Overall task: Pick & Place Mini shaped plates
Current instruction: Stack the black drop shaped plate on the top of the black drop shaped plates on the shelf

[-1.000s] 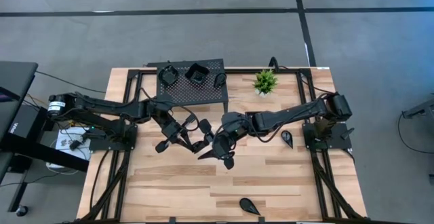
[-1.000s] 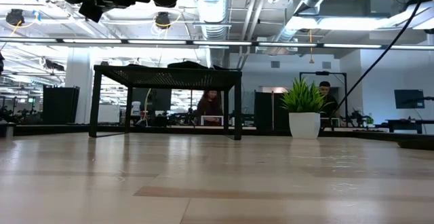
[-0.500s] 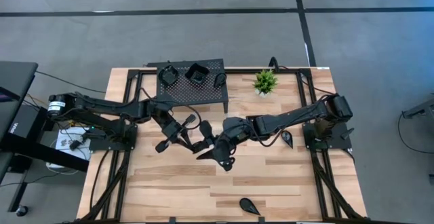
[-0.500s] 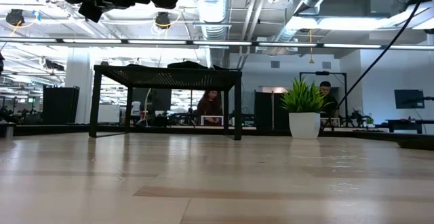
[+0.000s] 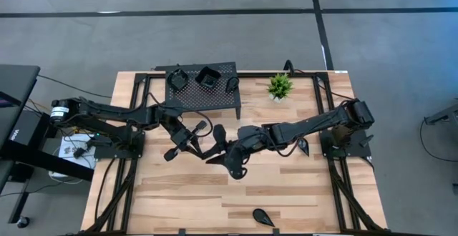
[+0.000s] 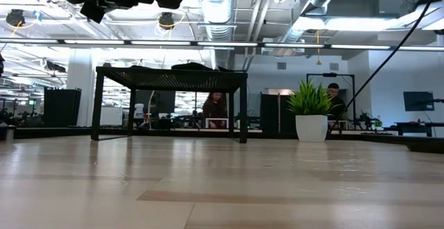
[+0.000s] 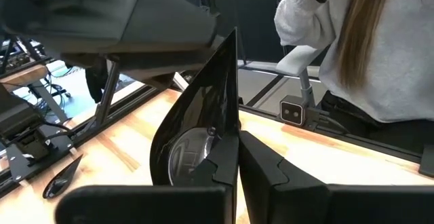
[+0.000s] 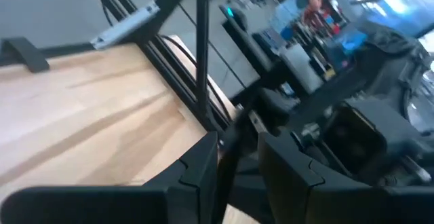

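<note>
Pale wooden table (image 5: 300,186) on grey floor, open-plan office beyond. Left gripper (image 5: 202,137) at mid-table, fingers clamped on an upright teardrop plate (image 7: 203,125). Right gripper (image 5: 230,161) close beside it — fingers part open around a thin dark plate edge (image 8: 227,173). Further plates: on the perforated stand (image 5: 218,96), near the front edge (image 5: 262,217). Potted plant (image 5: 280,86) — rear. Seated person (image 7: 366,61) behind.

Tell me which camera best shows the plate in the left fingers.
The left wrist view: the teardrop plate stands on edge, pinched in the left gripper. The high view gives only a small dark shape where both arms meet. The low view misses it; the right wrist view is unclear.
</note>
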Controlling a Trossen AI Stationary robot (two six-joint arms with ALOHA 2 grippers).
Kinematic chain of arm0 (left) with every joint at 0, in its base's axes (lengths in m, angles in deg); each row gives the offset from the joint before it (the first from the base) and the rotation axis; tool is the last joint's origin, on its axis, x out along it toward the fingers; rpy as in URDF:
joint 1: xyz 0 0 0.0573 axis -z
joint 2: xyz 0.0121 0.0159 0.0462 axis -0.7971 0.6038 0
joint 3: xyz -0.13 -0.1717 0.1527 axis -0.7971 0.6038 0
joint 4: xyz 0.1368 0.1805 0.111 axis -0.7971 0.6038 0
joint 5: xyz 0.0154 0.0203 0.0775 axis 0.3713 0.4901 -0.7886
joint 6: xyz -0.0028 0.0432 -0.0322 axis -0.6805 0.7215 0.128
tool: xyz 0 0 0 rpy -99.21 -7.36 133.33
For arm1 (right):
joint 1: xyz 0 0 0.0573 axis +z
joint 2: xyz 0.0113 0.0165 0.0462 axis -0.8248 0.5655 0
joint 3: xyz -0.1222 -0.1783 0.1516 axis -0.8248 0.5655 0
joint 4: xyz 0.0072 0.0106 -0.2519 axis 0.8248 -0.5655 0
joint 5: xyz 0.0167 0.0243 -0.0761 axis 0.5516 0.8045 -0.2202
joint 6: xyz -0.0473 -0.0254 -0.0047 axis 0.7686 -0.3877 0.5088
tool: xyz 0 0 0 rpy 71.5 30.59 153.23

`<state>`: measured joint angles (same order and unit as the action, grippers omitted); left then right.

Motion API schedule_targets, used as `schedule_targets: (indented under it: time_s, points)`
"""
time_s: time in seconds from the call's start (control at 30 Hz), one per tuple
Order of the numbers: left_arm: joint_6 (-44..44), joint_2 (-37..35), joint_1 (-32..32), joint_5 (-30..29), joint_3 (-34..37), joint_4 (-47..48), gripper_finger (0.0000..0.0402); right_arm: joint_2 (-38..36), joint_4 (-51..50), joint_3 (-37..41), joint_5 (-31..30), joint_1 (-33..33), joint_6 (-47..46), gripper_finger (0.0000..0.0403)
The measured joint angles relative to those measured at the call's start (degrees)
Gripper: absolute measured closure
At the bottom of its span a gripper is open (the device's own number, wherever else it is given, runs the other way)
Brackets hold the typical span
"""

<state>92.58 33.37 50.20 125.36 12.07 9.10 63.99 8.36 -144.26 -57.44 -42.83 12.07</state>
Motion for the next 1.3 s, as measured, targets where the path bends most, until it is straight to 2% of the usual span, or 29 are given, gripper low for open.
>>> schedule_targets:
  time_s: [0.33, 0.47, 0.57, 0.77, 0.97, 1.3]
  points:
    - [0.1, 0.0, 0.0, 0.0, 0.0, -0.3, 0.0392, 0.3, -3.4, 0.0, 0.8, -1.9, -7.7, 0.0301]
    - [0.2, 0.0, 0.0, 0.2, 0.0, -0.4, 0.0392, 0.3, -3.5, 0.0, 5.7, -2.6, -7.8, 0.0303]
    - [0.2, 0.0, 0.0, 0.2, 0.0, -0.5, 0.0392, 0.3, -2.4, 0.0, 9.1, -3.0, -8.0, 0.0315]
    - [0.5, 0.0, 0.7, 0.7, 0.0, -0.4, 0.0392, 0.3, -2.8, 0.0, 9.7, -4.1, -12.5, 0.0348]
    - [2.1, 0.0, 1.6, 0.9, 0.0, -0.7, 0.0391, 0.3, -2.9, 0.0, 13.9, -4.8, -13.5, 0.0369]
    - [2.0, 0.0, 2.0, 0.8, 0.0, -1.1, 0.0391, 0.3, -2.8, 0.0, 14.2, -5.1, -15.7, 0.04]
